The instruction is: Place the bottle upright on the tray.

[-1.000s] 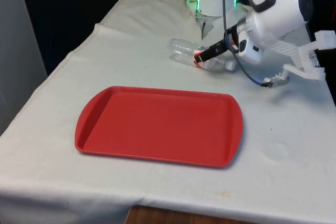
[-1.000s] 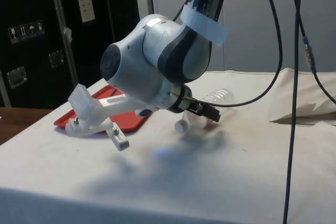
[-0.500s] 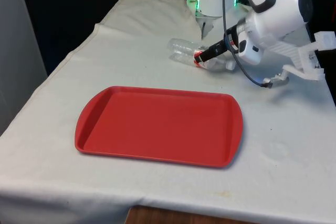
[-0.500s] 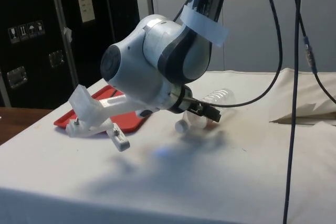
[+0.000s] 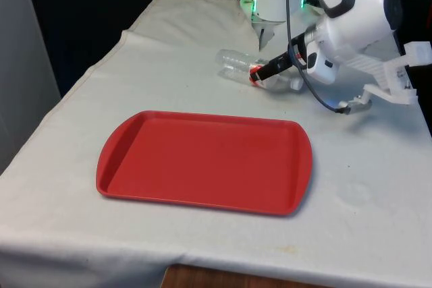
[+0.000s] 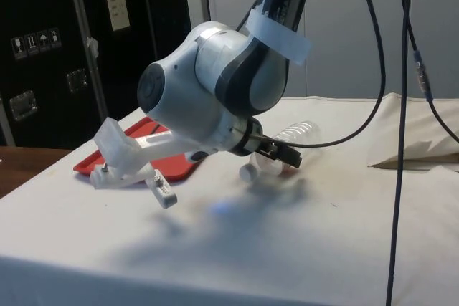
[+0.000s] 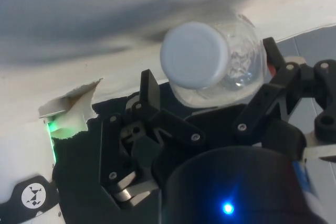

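Front view: the clear plastic bottle (image 5: pixel 260 72) lies on its side on the white cloth (image 5: pixel 169 79), at about one o'clock from the red tray (image 5: pixel 202 163) and well apart from it. The gripper (image 5: pixel 260 72) reaches its middle, at a red label. It looks empty, so probably light, thin-walled, easily dented and slick; the labelled middle seems the firmest place to hold. The tray is bare, with a low rim.

Side view: the gripper (image 6: pixel 287 157) sits low over the bottle (image 6: pixel 287 141), whose white cap (image 6: pixel 247 172) points toward this camera. The cloth lies flat here, with a fold at three o'clock.

Wrist view: the fingers (image 7: pixel 149 95) flank the bottle (image 7: pixel 231 72) behind its cap (image 7: pixel 194 54); they are open and do not clamp it.
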